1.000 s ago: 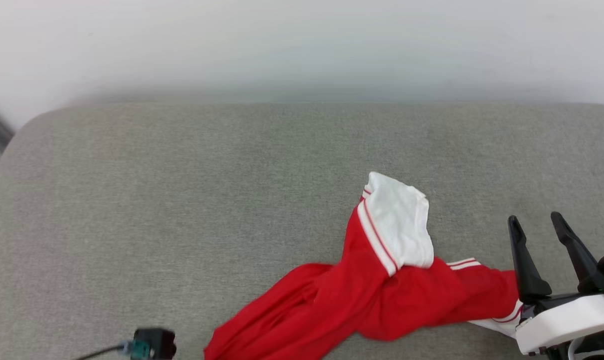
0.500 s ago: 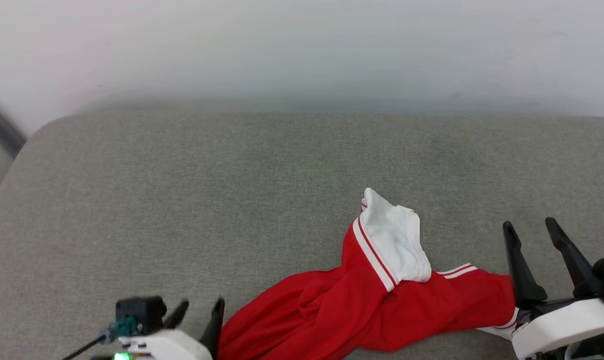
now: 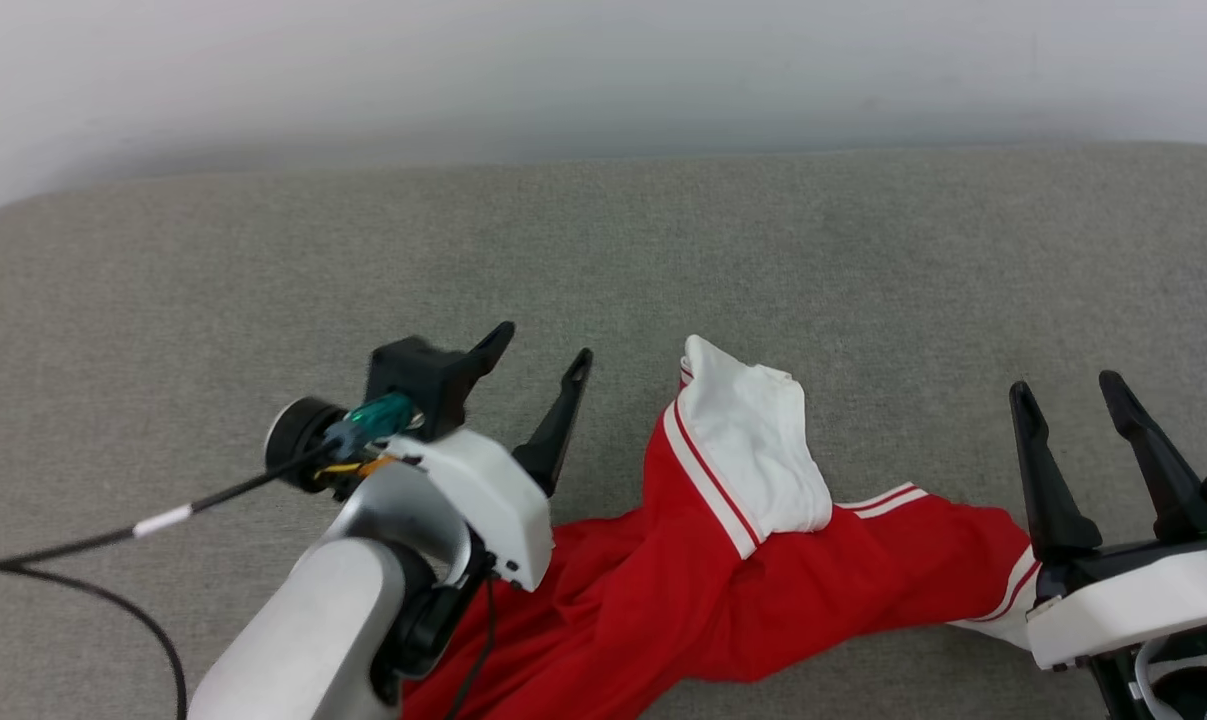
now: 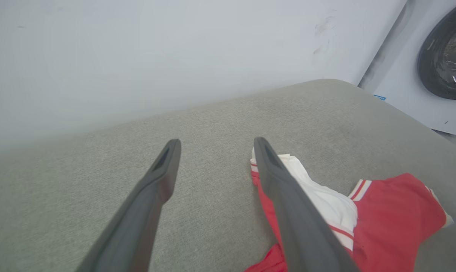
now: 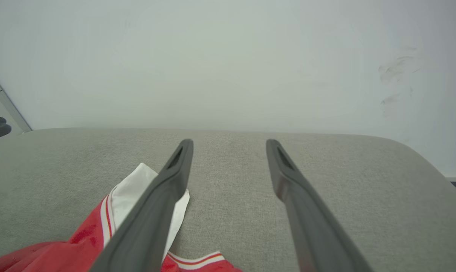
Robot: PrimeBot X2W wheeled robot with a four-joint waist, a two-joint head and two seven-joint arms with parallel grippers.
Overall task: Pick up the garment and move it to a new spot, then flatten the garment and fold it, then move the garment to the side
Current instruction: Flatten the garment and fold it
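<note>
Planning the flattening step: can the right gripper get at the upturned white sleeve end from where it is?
Probably yes. The right gripper stands open beside the garment, and only red cloth and bare grey cushion lie between it and the white sleeve end; the left gripper is on the sleeve's far side.

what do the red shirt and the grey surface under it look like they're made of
The garment: soft matte cloth, maybe a cotton knit; it slumps in loose folds. The grey surface: matte, heathered woven upholstery, seemingly padded, judging by its fine flecked texture and rounded corner.
</note>
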